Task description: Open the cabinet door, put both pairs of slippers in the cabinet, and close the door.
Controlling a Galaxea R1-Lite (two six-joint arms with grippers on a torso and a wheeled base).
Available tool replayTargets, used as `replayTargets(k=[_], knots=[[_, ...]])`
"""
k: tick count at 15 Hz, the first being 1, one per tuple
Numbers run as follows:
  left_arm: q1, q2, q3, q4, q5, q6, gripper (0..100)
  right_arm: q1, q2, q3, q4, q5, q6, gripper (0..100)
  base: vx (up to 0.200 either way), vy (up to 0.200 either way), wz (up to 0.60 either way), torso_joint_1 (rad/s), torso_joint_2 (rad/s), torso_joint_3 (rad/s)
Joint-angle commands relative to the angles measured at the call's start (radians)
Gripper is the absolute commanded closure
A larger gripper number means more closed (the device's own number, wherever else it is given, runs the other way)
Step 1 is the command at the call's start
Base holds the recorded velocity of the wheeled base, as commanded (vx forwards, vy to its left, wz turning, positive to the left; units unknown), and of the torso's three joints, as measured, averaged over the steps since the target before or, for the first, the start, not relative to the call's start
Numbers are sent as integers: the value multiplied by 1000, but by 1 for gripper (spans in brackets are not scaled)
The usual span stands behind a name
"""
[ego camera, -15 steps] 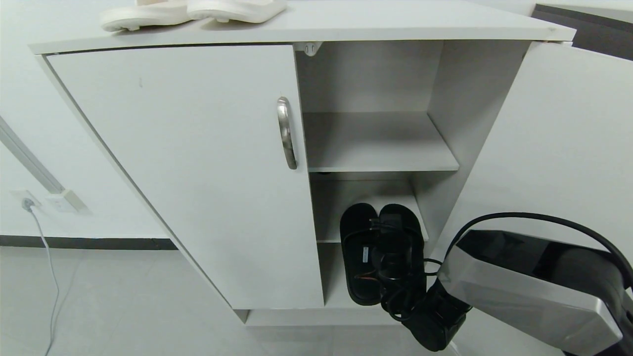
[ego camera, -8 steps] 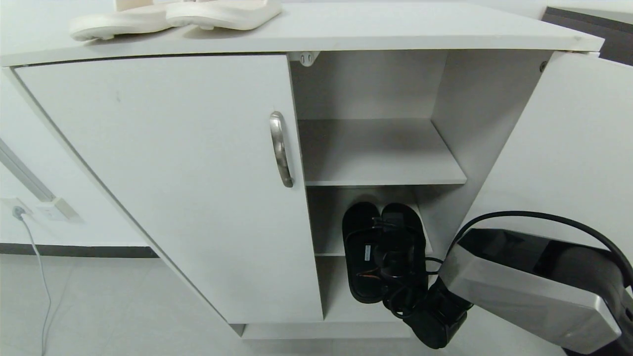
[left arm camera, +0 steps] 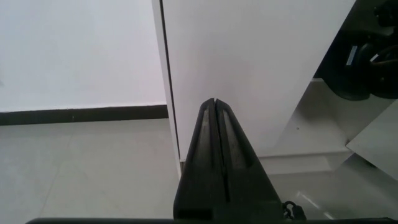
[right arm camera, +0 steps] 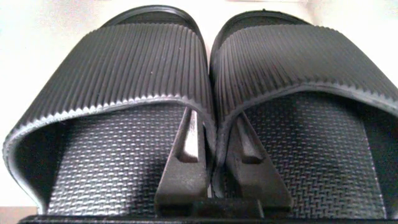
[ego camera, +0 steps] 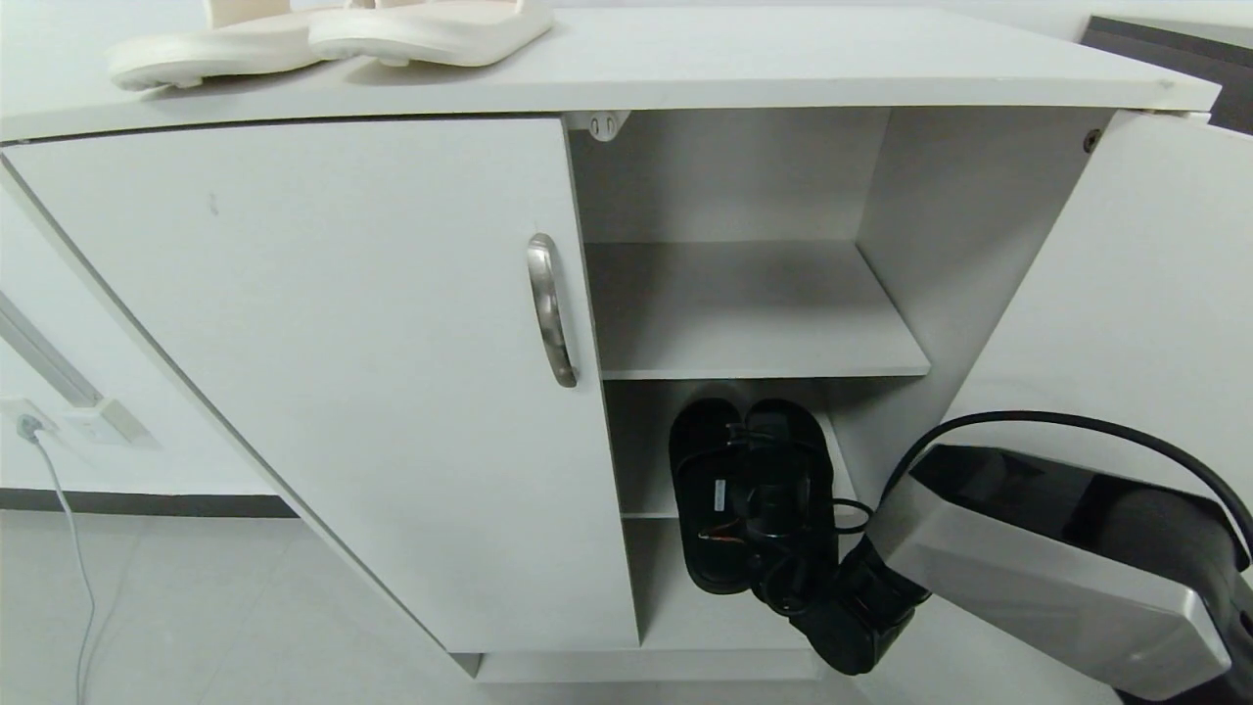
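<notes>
Black slippers (ego camera: 707,450) sit in the grasp of the right gripper (right arm camera: 217,134). Its two fingers (right arm camera: 189,146) reach in under the ribbed straps and pinch the adjoining inner sides of the pair together, so both slippers hang side by side from one hold. The pair is inside the open right half of the cabinet (ego camera: 783,59), below the upper shelf (ego camera: 744,313). Its toes point inward, and the soles tilt across the front edge of the lower shelf (ego camera: 646,494). Whether the slippers rest on that shelf cannot be told.

The left gripper (left arm camera: 214,109) is clenched on nothing, its fingers pressed flat against each other. It hangs low in front of the cabinet, facing the bottom part of the closed left door (ego camera: 343,343), near the floor (ego camera: 147,607).

The right door (ego camera: 1126,294) stands swung wide open at the cabinet's right side. The left door carries an upright metal handle (ego camera: 550,308) along the edge next to the opening.

On top of the cabinet, toward its left end, lie the white slippers (ego camera: 431,29), one beside the other and touching. Left of the cabinet, low on the wall, is a wall socket (ego camera: 24,426) with a cable (ego camera: 73,548) trailing down toward the floor.
</notes>
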Motion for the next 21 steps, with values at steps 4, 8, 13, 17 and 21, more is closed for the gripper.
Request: replayTargets(k=[4,8,13,17,21], knots=[[0,1,0,0,0,-2,100,-30,48,-167,119,31,2,100,0,0,0,0,0,0],[0,1,0,0,0,-2,100,-59,79,-290,217,32,2,100,0,0,0,0,0,0],[0,1,0,0,1,-5,100,-85,108,-402,295,32,23,100,0,0,0,0,0,0],[0,1,0,0,1,-5,100,-86,134,-417,295,32,25,100,0,0,0,0,0,0],[0,1,0,0,1,-5,100,-90,137,-417,295,32,40,100,0,0,0,0,0,0]])
